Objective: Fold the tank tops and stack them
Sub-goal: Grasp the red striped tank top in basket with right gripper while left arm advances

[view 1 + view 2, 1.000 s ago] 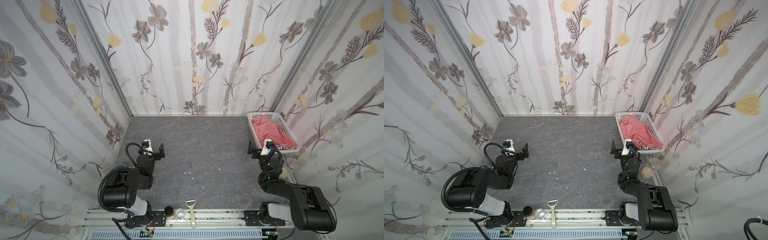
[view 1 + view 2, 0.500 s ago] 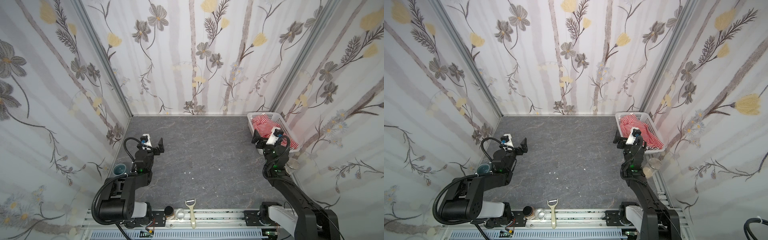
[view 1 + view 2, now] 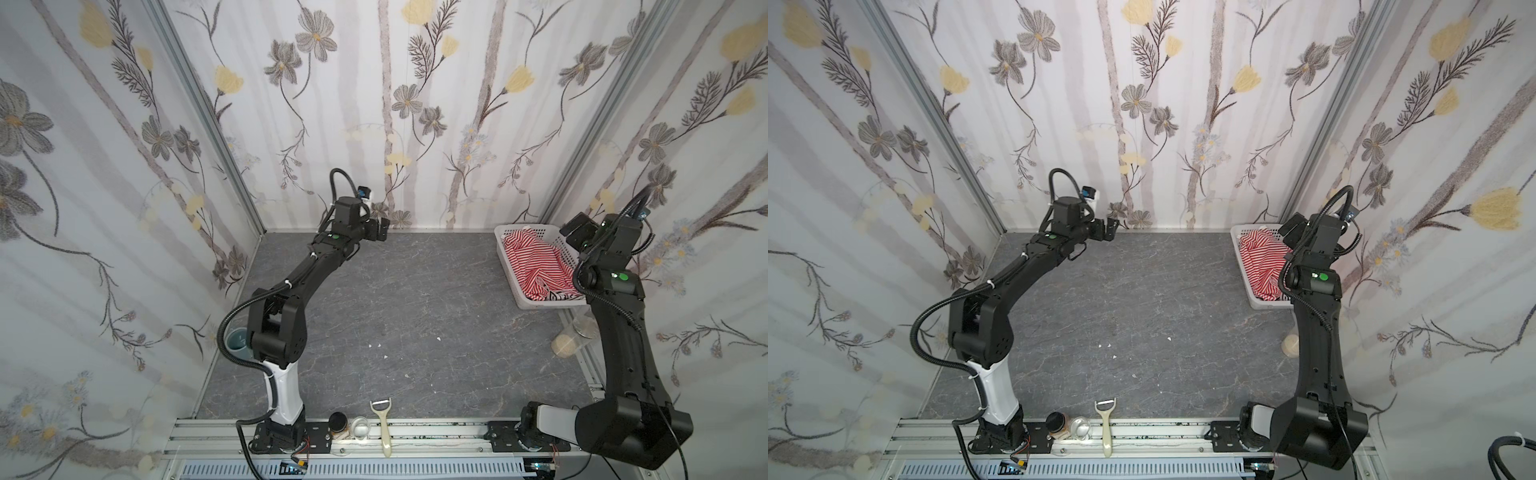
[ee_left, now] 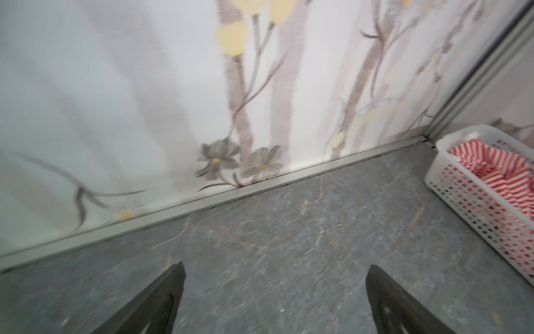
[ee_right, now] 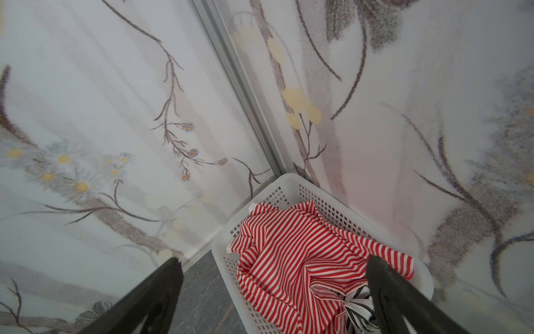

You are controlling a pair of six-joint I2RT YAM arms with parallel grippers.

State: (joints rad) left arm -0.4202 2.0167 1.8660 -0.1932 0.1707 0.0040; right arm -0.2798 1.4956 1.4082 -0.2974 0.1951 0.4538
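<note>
In both top views, a white perforated plastic basket is seen standing in the far right corner of the grey marbled table top. A crumpled red-and-white striped tank top is heaped inside it. In a top view, a corner of the white tank top with thin black stripes is shown beneath it at the basket's near end. The right gripper is held above the basket's far end, apart from the cloth. The left gripper is raised near the back wall, well apart from the basket. A round green mark is borne by each arm; whether anything is written on it cannot be told.

In the left wrist view, which is blurred, the left gripper is shown with its dark fingers spread wide and only bare table between them. The basket and the red-and-white top are caught at the edge.

In the right wrist view, the right gripper is likewise spread wide, with nothing clasped. Below it the basket is filled by the red-and-white top, and the black-striped top is tucked under one end.
</note>
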